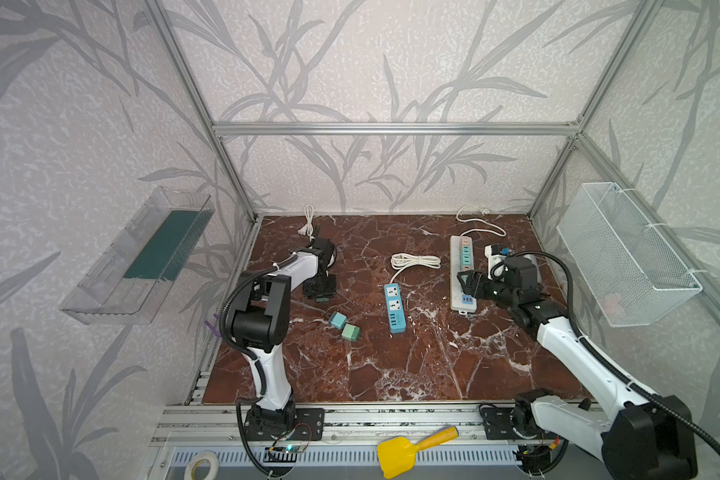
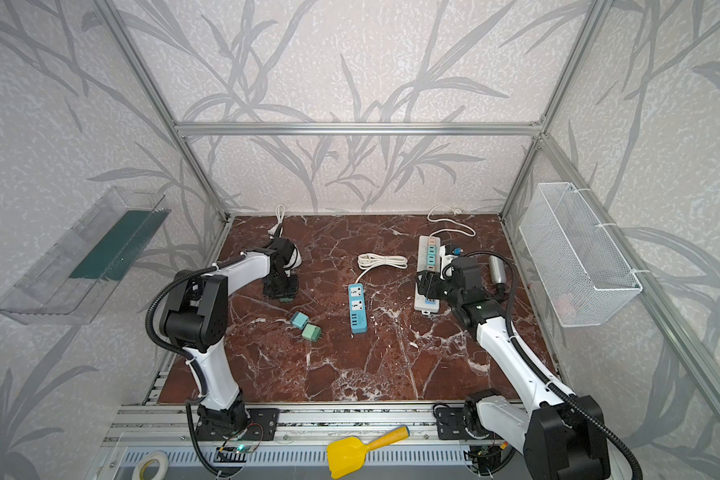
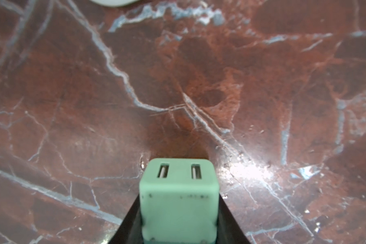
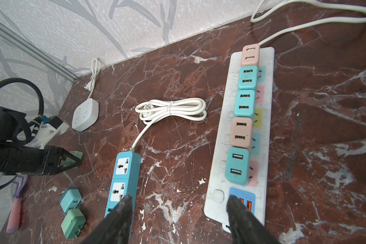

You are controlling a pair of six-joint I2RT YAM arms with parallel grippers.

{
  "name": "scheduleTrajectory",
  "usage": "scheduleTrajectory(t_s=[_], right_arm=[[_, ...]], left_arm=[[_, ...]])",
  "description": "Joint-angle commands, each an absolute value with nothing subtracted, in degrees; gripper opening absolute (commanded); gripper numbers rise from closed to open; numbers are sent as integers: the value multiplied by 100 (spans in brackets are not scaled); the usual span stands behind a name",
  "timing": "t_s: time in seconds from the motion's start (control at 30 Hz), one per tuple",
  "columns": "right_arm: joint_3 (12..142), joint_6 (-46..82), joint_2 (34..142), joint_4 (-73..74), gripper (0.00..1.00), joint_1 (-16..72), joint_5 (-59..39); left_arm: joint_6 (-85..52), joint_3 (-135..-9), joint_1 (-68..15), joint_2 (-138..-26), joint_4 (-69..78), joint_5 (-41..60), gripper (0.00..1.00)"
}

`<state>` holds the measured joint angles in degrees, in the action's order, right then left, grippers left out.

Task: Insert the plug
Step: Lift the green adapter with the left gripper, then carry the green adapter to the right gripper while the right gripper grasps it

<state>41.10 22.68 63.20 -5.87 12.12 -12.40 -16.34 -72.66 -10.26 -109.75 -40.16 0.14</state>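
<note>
Your mint-green plug (image 3: pixel 179 202) sits pinched in the left tool (image 1: pixel 320 296), arm bent down over the surface (image 3: pixel 72 84); your right tool (image 4: pixel 179 198) hangs open above the white strip (image 4: pixel 266 126).

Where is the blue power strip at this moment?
In both top views the blue power strip lies mid-table, between the two loose plugs on its left and the long white power strip on its right.

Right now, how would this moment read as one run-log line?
left tool: shut on mint plug | right tool: open, empty, near white strip | blue strip: sockets free
</note>
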Motion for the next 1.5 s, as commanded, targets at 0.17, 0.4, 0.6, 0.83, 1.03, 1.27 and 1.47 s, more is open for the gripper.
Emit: scheduleTrajectory(t_s=[0.17, 0.4, 0.6, 0.83, 1.03, 1.27, 1.47], right_arm=[[4297, 2198, 6330, -814, 69, 1241, -1233], [4193, 2284, 6485, -576, 67, 1265, -1402], [4247, 2207, 6698, -577, 66, 1401, -1369], [4243, 2206, 6647, -562, 65, 1492, -1378], [4341, 2161, 6950, -505, 62, 1828, -1583], [4734, 2021, 7047, -810, 61, 2153, -2448], [5046, 2128, 6992, -1092, 58, 2464, -2943]], left_arm=[[-1442, -7243, -1159, -9971, -3735, 591, 24], [-1216, -6907, -1534, -9117, -2874, 1222, 19], [-871, -6777, -2079, -8629, -2485, 1192, 19], [-366, -5955, -2655, -8116, -722, 1034, 20], [300, -5676, -3109, -8101, 17, 843, 17], [1309, -4988, -3558, -8020, 933, 994, 20], [1835, -4325, -3795, -7805, 1925, 1124, 18]])
